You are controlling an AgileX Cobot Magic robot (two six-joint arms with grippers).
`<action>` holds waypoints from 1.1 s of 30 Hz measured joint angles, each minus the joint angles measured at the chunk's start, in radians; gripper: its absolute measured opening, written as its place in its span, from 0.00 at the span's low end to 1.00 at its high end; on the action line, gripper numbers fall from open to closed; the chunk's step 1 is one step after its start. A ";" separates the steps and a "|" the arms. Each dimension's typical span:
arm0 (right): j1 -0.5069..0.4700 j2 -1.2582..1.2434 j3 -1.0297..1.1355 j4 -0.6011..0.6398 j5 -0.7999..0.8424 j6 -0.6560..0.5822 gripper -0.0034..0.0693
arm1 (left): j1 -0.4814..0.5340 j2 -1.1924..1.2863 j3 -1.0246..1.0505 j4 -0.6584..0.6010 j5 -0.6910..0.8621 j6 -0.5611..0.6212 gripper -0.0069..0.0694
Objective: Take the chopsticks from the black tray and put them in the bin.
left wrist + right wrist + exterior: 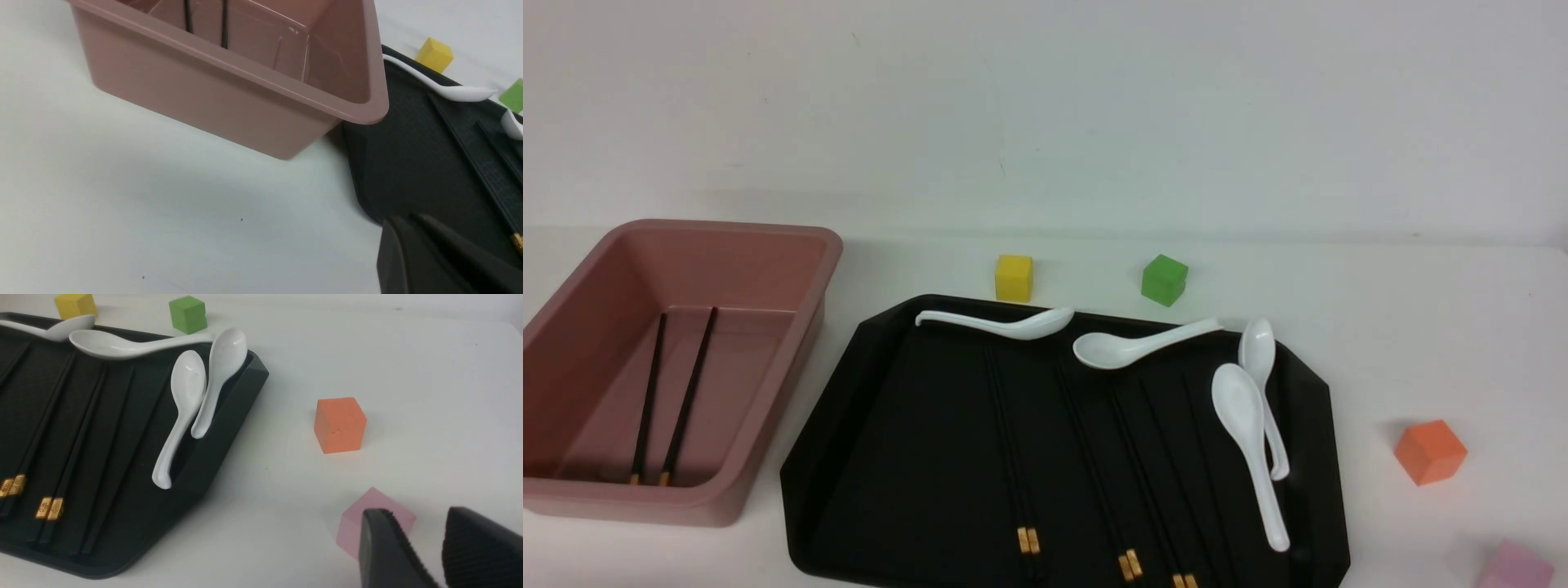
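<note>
Jaws of the right gripper (429,547) stand apart over a pink cube (374,518); the left gripper (412,245) looks closed (empty) beside the tray (890,457). Four pairs of chopsticks (1013,441) lie on the tray, another pair (670,392) in the bin (776,408)

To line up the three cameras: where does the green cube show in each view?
Front view: green cube on the table just beyond the black tray's far rim, right of the yellow cube.
Left wrist view: cropped at the picture's right edge.
Right wrist view: near the top.
Shared landmark: the yellow cube.
</note>
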 joint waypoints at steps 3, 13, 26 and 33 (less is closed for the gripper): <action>0.000 0.000 0.000 0.000 0.000 0.000 0.38 | 0.000 0.000 0.000 0.000 0.000 0.000 0.08; 0.000 0.000 0.000 0.000 0.000 0.000 0.38 | 0.000 0.000 0.000 0.000 0.000 0.000 0.10; 0.000 0.000 0.000 0.000 0.000 0.000 0.38 | 0.000 0.000 0.000 0.000 0.000 0.000 0.10; 0.000 0.000 0.000 0.000 0.000 0.000 0.38 | 0.000 0.000 0.000 0.000 0.000 0.000 0.10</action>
